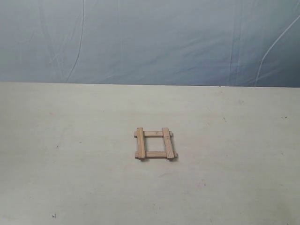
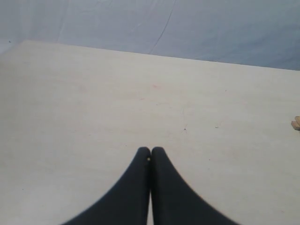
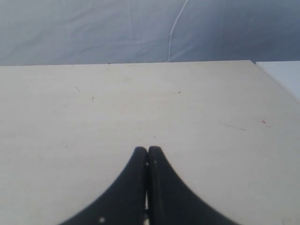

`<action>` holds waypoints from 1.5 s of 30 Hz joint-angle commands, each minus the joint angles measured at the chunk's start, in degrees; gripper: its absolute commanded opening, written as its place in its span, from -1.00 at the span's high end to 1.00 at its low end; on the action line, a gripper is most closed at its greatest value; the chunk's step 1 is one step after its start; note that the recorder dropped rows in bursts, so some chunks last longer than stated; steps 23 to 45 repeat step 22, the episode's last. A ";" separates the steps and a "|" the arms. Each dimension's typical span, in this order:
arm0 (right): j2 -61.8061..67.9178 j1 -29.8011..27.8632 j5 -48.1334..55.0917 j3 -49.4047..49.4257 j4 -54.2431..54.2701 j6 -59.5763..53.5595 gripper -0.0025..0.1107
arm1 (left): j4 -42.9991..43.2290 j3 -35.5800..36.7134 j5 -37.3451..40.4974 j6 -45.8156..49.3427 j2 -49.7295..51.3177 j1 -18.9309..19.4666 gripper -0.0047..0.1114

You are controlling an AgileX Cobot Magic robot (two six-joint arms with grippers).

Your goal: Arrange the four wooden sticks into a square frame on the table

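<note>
Backdrop first: a wrinkled blue-grey backdrop sheet [image 1: 150, 37] fills the space behind my work area. In front of it spreads the wide, flat, pale beige-cream table [image 1: 70, 178], marked with faint specks and scuffs. On the table lies the small open square frame [image 1: 155, 154], made of the four wooden sticks. These are short, flat, light-brown strips: two side sticks [image 1: 140, 143] and two cross sticks [image 1: 153, 134], overlapping at the corners.

My left gripper [image 2: 150, 152] has its black fingers pressed together with nothing between them, over bare table. The frame lies well apart from it, off to one side. Only a light-brown wooden tip [image 2: 296, 123] shows at the very edge of that wrist camera's picture.

My right gripper [image 3: 147, 151] is the same, with its fingertips touching and holding nothing. Only bare table lies ahead of it, so I cannot tell from its camera where the frame lies.
</note>
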 commanded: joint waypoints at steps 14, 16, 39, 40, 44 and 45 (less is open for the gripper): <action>-0.22 0.15 0.54 -0.03 0.01 -0.35 0.97 | 0.05 0.15 -0.73 0.23 -0.32 0.02 0.92; -0.22 0.15 0.54 -0.03 0.01 -0.35 0.97 | 0.05 0.15 -0.73 0.23 -0.32 0.02 0.92; -0.22 0.15 2.83 -0.03 0.01 -0.35 0.97 | 0.05 0.15 -0.73 0.23 -0.32 0.02 0.92; -0.22 0.15 2.83 -0.03 0.01 -0.35 0.97 | 0.05 0.15 -0.73 0.23 -0.32 0.02 0.92; -0.22 0.15 2.83 -0.03 0.01 -0.35 0.97 | 0.05 0.15 -0.73 0.23 -0.32 0.02 0.92; -0.22 0.15 2.83 -0.03 0.01 -0.35 0.97 | 0.05 0.15 -0.73 0.23 -0.32 0.02 0.92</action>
